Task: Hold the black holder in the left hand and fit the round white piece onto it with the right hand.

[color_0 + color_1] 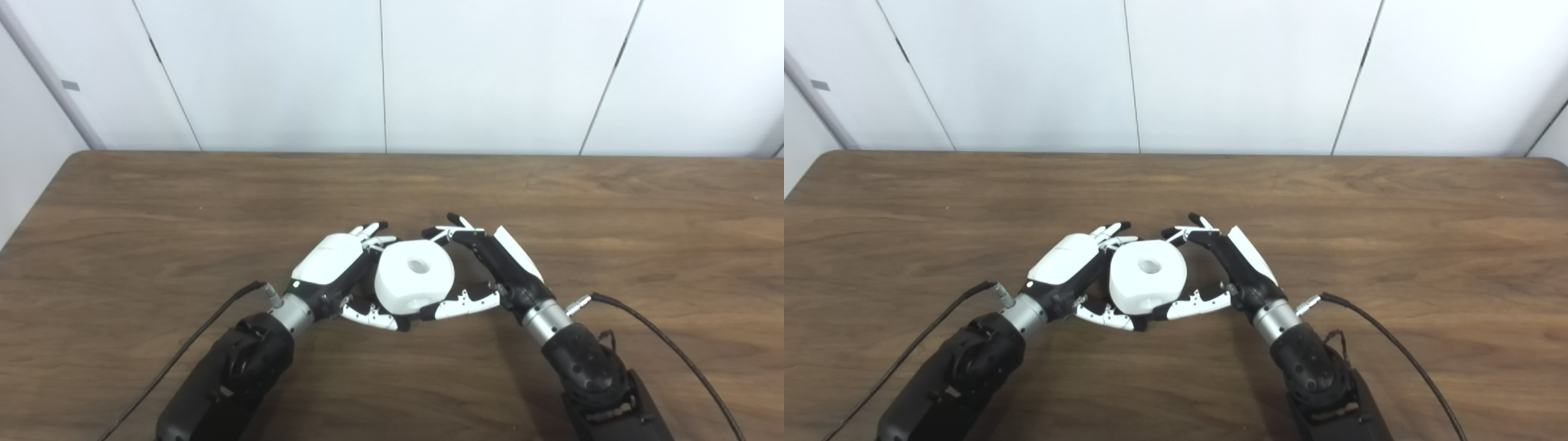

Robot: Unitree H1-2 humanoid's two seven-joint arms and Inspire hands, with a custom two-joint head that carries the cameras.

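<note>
At the near edge, both dark forearms entered from the bottom, the left one at about 7 o'clock and the right one at about 5 o'clock, each with a black cable (pixel 674 349) running along the wooden table (pixel 184 202). A little farther, near the centre of the table, the two hands met around the round white piece (pixel 415 277). The left hand (pixel 334 269) was at its 9 o'clock side, with the fingers curled behind and the thumb under it at 6 o'clock. The right hand (pixel 490 263) was at the 3 o'clock side, its fingers reaching over the far edge at 12 o'clock and its thumb touching the near edge. Both hands seemed closed on the piece. The piece showed a round hole on top. I cannot tell the position of the black holder. Beyond the table stood a white panelled wall (pixel 490 73).
</note>
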